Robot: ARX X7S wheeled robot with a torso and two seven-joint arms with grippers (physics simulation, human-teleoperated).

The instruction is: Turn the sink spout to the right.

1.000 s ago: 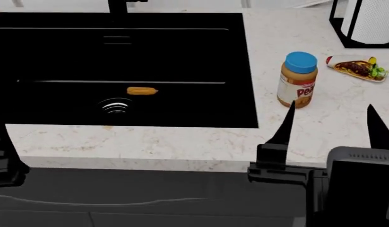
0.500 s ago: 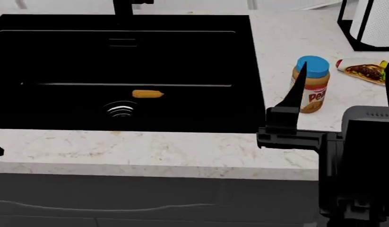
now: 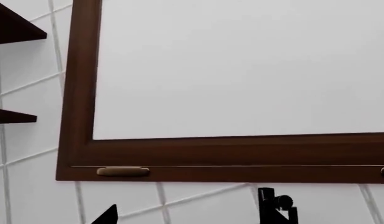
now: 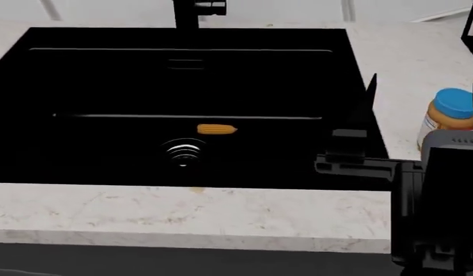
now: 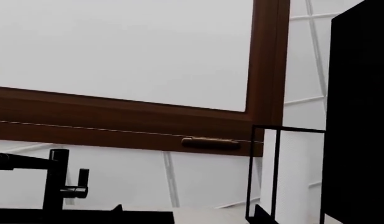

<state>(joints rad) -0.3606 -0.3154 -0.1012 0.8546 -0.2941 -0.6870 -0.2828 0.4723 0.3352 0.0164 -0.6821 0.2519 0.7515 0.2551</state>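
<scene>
One gripper visible: the right gripper (image 4: 420, 95), fingers spread apart and empty, raised beside the sink's (image 4: 83, 75) right edge.
Left gripper: out of sight overhead; state cannot be told.
Sink spout (image 5: 20, 162): upright behind the basin's back rim, untouched.
Basin contents: corn cob (image 4: 216, 129) near the drain (image 4: 183, 153).
Counter: peanut butter jar (image 4: 445, 118) behind the gripper.

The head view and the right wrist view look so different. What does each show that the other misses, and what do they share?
Only the head view shows the inside of the big matte black sink basin, its shiny round drain, a small yellow corn cob and the blue-lidded peanut butter jar.

Only the right wrist view shows the brown wooden window frame, the white wall tiles and the slim black sink spout.

Both show the faucet's black column, the sink's black edge, the pale marble counter and the right gripper, fingers apart.
</scene>
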